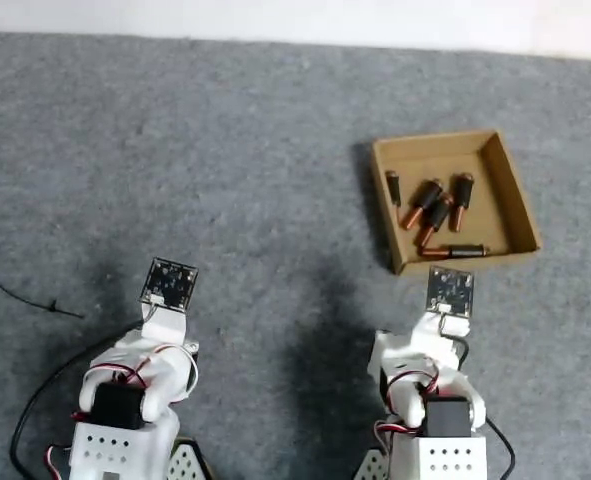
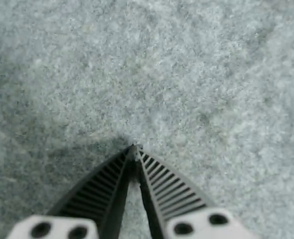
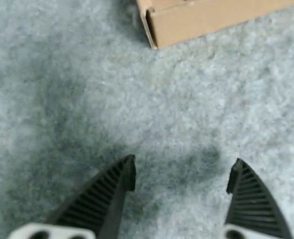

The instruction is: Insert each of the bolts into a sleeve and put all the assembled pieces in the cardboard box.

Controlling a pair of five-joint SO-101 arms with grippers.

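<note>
Left gripper [image 2: 135,149] pinched closed, empty. Right gripper [image 3: 184,167] spread wide, empty, just near of the cardboard box [image 3: 211,20]. Assembled pieces [image 1: 433,205] lie inside. Risk: a right arm move could clip the box wall and shift it.

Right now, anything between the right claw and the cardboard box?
No. The right wrist view shows bare grey carpet between the open right claw and the cardboard box.

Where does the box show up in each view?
High view: box right of centre, with pieces inside.
Left wrist view: carpet under the shut left gripper.
Right wrist view: the box's outer wall, ahead of the open right gripper.
Shared landmark: the box's near corner, which is the corner in the right wrist view.
</note>
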